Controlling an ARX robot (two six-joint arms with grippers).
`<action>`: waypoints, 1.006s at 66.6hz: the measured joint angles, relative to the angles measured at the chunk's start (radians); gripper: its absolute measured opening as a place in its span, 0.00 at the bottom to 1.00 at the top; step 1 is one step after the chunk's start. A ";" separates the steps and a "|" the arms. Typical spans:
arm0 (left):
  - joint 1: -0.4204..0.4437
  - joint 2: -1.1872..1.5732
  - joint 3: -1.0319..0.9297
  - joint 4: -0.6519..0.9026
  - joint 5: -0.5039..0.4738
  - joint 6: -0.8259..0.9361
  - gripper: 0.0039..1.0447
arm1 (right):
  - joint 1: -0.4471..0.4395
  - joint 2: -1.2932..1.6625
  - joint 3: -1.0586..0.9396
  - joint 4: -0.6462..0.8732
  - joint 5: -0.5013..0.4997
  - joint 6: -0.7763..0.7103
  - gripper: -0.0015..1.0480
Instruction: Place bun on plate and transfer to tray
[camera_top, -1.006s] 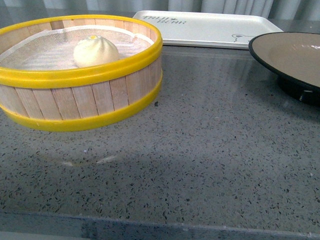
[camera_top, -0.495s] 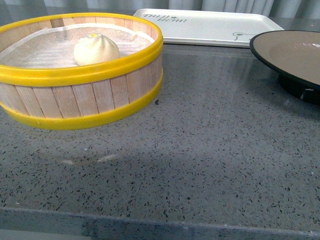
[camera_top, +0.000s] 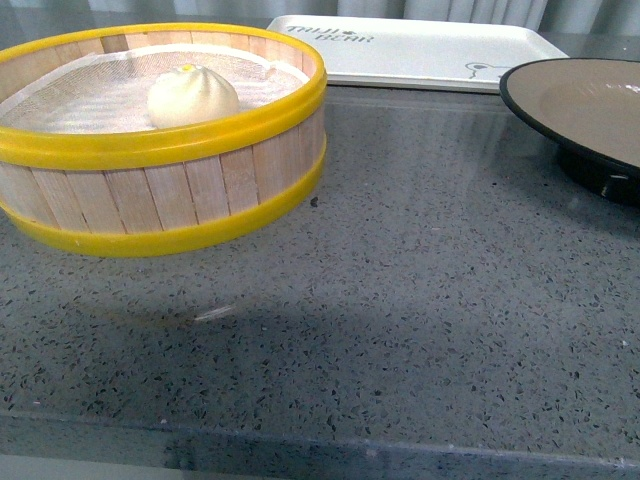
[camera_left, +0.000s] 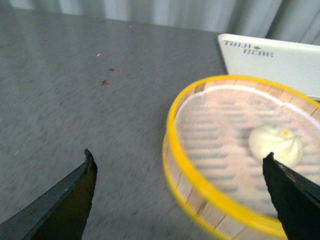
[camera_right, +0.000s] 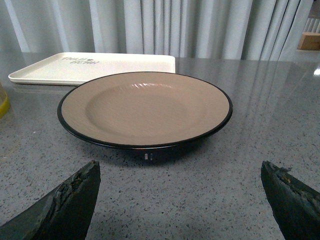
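The cream-white bun (camera_top: 192, 96) with a yellow dot sits inside the yellow-rimmed wooden steamer basket (camera_top: 180, 190) at the left of the front view. The bun also shows in the left wrist view (camera_left: 275, 144). My left gripper (camera_left: 179, 167) is open and empty, above the basket's near rim. The beige plate (camera_top: 590, 105) with a black rim stands at the right, empty. It fills the middle of the right wrist view (camera_right: 145, 107). My right gripper (camera_right: 180, 172) is open and empty, low over the table in front of the plate. The cream-white tray (camera_top: 410, 50) lies at the back.
The grey speckled table (camera_top: 400, 300) carries everything. The tray also shows behind the plate in the right wrist view (camera_right: 95, 66) and behind the basket in the left wrist view (camera_left: 280, 62). Curtains hang behind the table. Two small red specks (camera_left: 106, 77) lie on the table.
In the front view the whole scene has shifted slightly upward. No object has moved on the table.
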 joint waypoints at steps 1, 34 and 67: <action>-0.013 0.033 0.024 0.010 0.001 0.000 0.94 | 0.000 0.000 0.000 0.000 0.000 0.000 0.91; -0.203 0.570 0.502 -0.117 0.065 0.108 0.94 | 0.000 0.000 0.000 0.000 0.000 0.000 0.91; -0.216 0.653 0.561 -0.241 0.040 0.188 0.94 | 0.000 0.000 0.000 0.000 0.000 0.000 0.91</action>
